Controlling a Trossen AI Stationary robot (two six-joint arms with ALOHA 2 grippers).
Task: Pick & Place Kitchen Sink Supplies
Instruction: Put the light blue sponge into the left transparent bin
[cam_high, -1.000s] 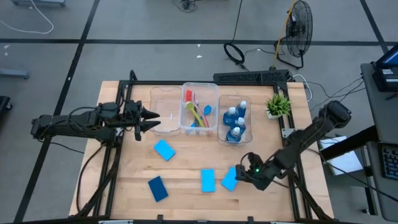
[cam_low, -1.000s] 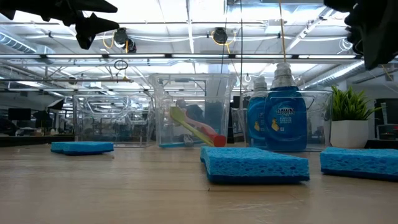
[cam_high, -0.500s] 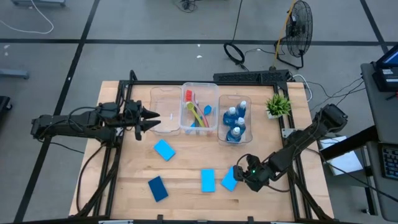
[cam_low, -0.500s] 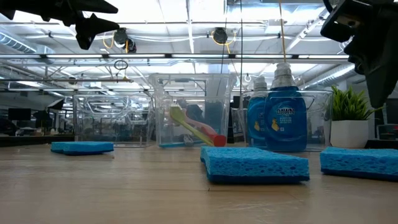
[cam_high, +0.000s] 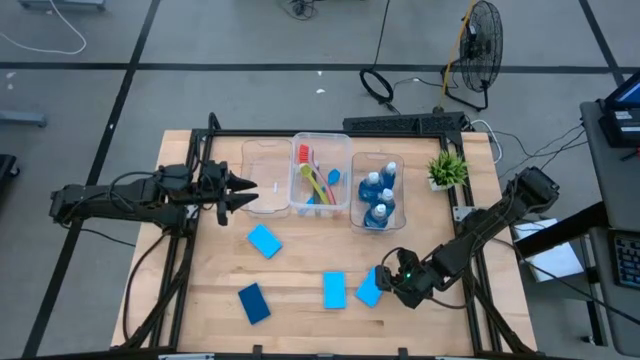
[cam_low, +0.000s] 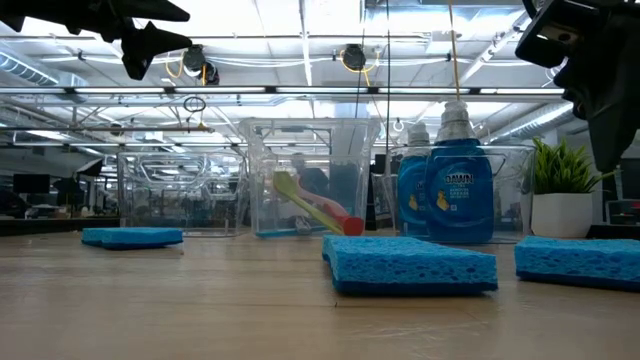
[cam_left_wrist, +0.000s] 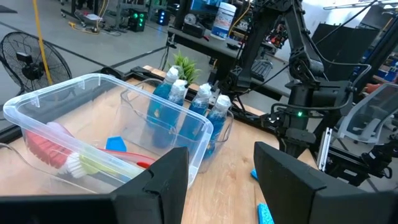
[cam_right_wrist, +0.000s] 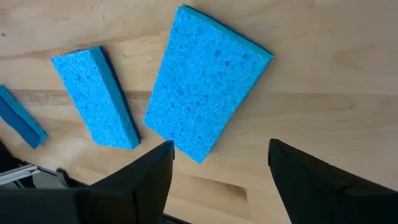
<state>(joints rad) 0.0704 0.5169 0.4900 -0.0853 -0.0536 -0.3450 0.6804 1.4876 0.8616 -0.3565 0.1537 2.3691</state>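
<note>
Four blue sponges lie flat on the wooden table: one (cam_high: 264, 240) mid-left, a darker one (cam_high: 254, 303) near the front, one (cam_high: 334, 290) at centre front, and one (cam_high: 368, 287) right of it. My right gripper (cam_high: 388, 284) hovers open and slanted down over that last sponge (cam_right_wrist: 208, 81), its fingers apart and clear of it. Blue bottles (cam_high: 379, 198) stand in the right clear bin, and brushes (cam_high: 318, 180) lie in the middle bin. My left gripper (cam_high: 250, 190) waits open, held high by the empty left bin (cam_high: 266, 178).
A small potted plant (cam_high: 447, 170) stands at the far right corner. The three clear bins line the far side of the table. Bare wood lies between the sponges and along the near edge. A black frame rail (cam_high: 470, 215) runs along the table's right edge.
My right gripper has sunk a little toward the sponge at the near right and rolled slightly, staying open; over the last half second it has held still.
</note>
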